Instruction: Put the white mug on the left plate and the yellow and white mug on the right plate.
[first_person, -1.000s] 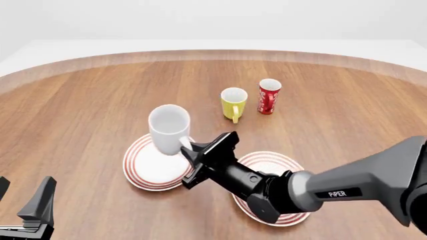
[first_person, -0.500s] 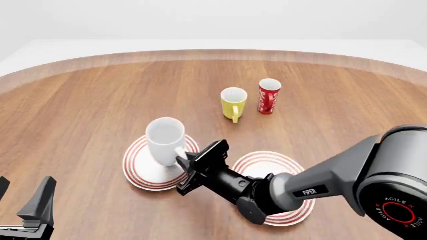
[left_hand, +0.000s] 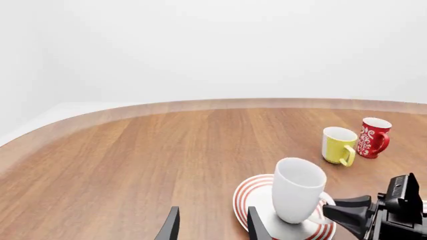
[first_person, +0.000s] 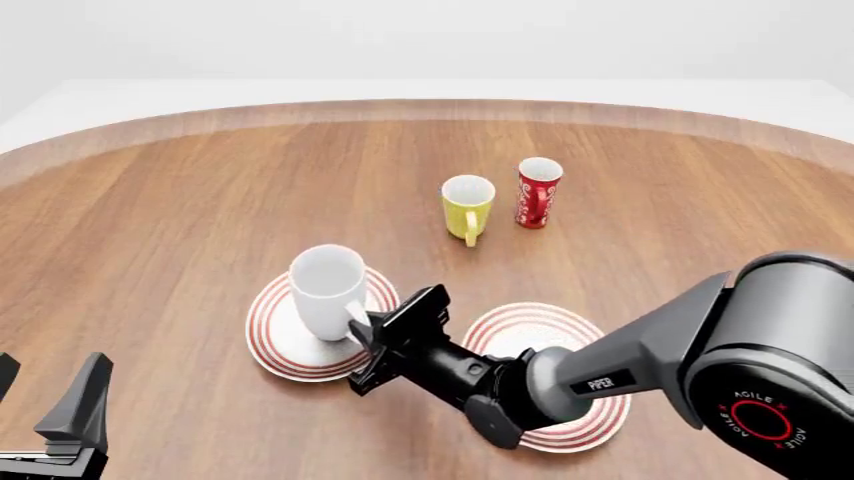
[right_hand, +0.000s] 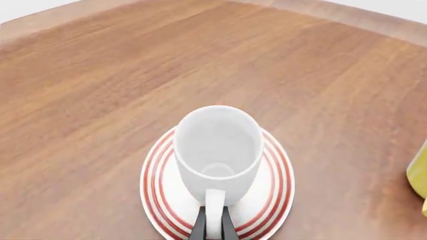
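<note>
Wooden table (first_person: 200, 200); "PIPER", "AGILEX" on right arm (first_person: 627, 375)

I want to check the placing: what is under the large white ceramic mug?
The large white ceramic mug stands on the round red-ringed left plate. The mug hides the plate's centre. The right gripper holds its handle.

rectangular wooden table (first_person: 200, 200), white backdrop

Large white mug (first_person: 327, 292) upright on left plate (first_person: 274, 335), handle pinched by right tool (first_person: 371, 345). Small yellow and white mug (first_person: 467, 207) upright on bare bench farther back, handle facing near side. Right plate (first_person: 567, 325), red-ringed, just beside left plate.
</note>
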